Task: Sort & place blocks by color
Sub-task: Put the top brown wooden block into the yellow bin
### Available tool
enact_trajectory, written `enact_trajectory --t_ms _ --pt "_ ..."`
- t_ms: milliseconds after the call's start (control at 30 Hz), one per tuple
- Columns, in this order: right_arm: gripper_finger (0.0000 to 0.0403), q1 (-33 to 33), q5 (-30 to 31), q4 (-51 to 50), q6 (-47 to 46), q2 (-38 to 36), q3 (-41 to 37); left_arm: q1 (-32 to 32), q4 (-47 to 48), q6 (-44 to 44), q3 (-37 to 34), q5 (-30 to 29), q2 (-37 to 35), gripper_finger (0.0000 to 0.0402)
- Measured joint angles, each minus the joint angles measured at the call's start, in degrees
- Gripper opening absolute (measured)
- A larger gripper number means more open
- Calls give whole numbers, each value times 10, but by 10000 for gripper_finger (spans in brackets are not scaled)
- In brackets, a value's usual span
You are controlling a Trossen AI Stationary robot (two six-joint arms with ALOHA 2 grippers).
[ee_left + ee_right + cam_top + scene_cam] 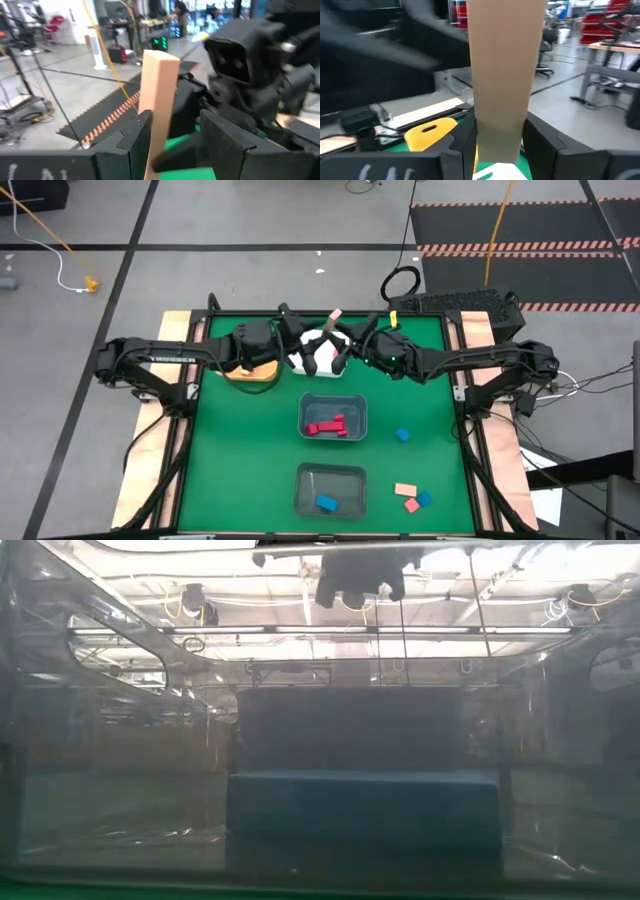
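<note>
While both tools meet near far edge, right tool [501,145] seemingly gripping tan bar [504,65].

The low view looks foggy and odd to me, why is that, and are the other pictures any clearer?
Low view: it looks through a clear bin's walls, hazy with ceiling-light reflections. Left wrist view: the tan block is fairly sharp, the other arm's parts smeared. Right wrist view: the block fills the middle of the frame; dark shapes beside it are blurred. High view: evenly lit.

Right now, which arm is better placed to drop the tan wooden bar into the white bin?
Probably right: the right pincer grips the tan wooden bar above the white bin; the left pincer is open.
</note>
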State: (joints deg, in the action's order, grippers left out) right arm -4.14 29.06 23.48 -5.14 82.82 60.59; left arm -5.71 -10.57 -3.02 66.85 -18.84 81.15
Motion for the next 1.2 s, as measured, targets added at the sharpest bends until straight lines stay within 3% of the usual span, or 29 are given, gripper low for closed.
enact_trajectory --t_ms 133,500,667,767,900,1200 --pt "112 2 -27 -1 3 10 11 0 0 -10 0 -18 1 170" --pt "112 1 -24 3 31 9 9 0 -3 -41 0 -21 1 167" --pt "112 0 -40 3 41 9 9 0 -4 -55 0 -13 1 106" --pt "137 0 -83 -6 48 9 9 -1 2 -64 0 -7 0 57" --pt "182 1 -129 -21 43 6 9 2 23 -59 0 6 -1 56" --pt "220 0 -138 -289 -78 -84 9 1 47 -64 0 9 -25 56"
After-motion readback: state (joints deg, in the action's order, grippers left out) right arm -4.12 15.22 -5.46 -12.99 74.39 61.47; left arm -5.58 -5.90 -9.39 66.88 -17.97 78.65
